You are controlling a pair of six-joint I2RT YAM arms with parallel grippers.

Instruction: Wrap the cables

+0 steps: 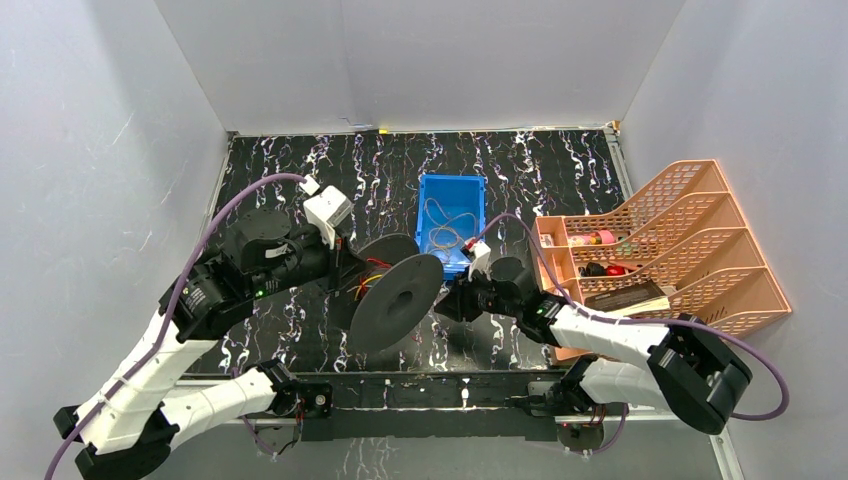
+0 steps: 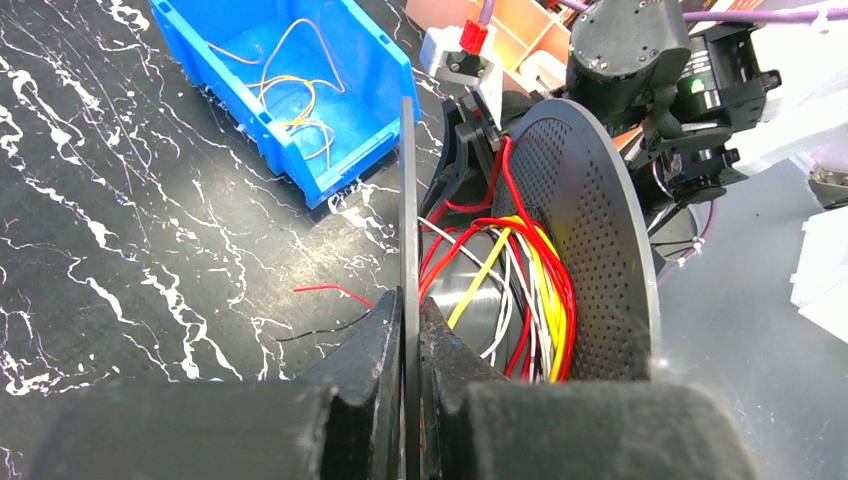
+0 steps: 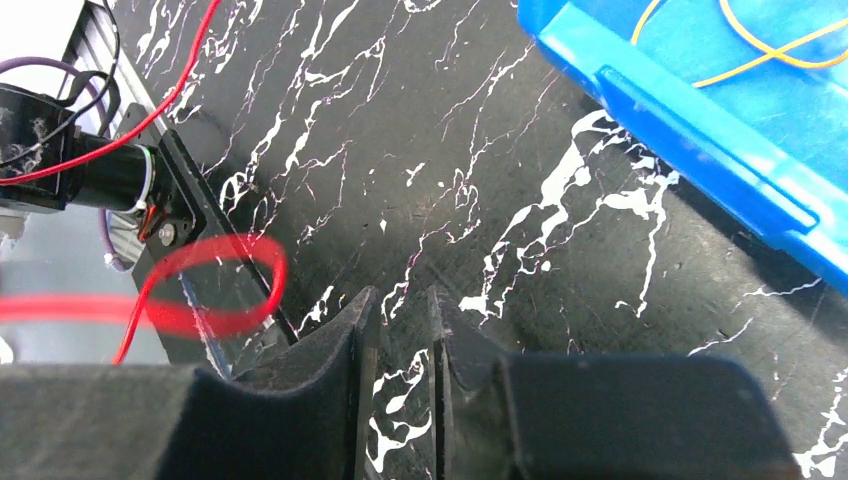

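Top view, left arm: reaches forward and inward; left gripper (image 1: 345, 272) at the rim of the black spool (image 1: 400, 300), which is held tilted in the air.
Top view, right arm: bent inward; right gripper (image 1: 453, 298) just beside the spool, near the blue bin (image 1: 426, 215).
Left wrist, grip: fingers clamped on the spool's thin flange.
Left wrist, cables (image 2: 530, 290): red, yellow and white strands around the core.
Right wrist, jaws: slightly apart, holding nothing; a blurred red cable (image 3: 180, 318) loops just to their left.

We note bare tabletop (image 1: 260, 155) upper left of the top view. Centre blocked: spool (image 1: 395, 300), cables (image 2: 548, 290) crowding between its discs, blue bin (image 1: 450, 222) just behind. Orange rack (image 1: 680, 240) walls the right.
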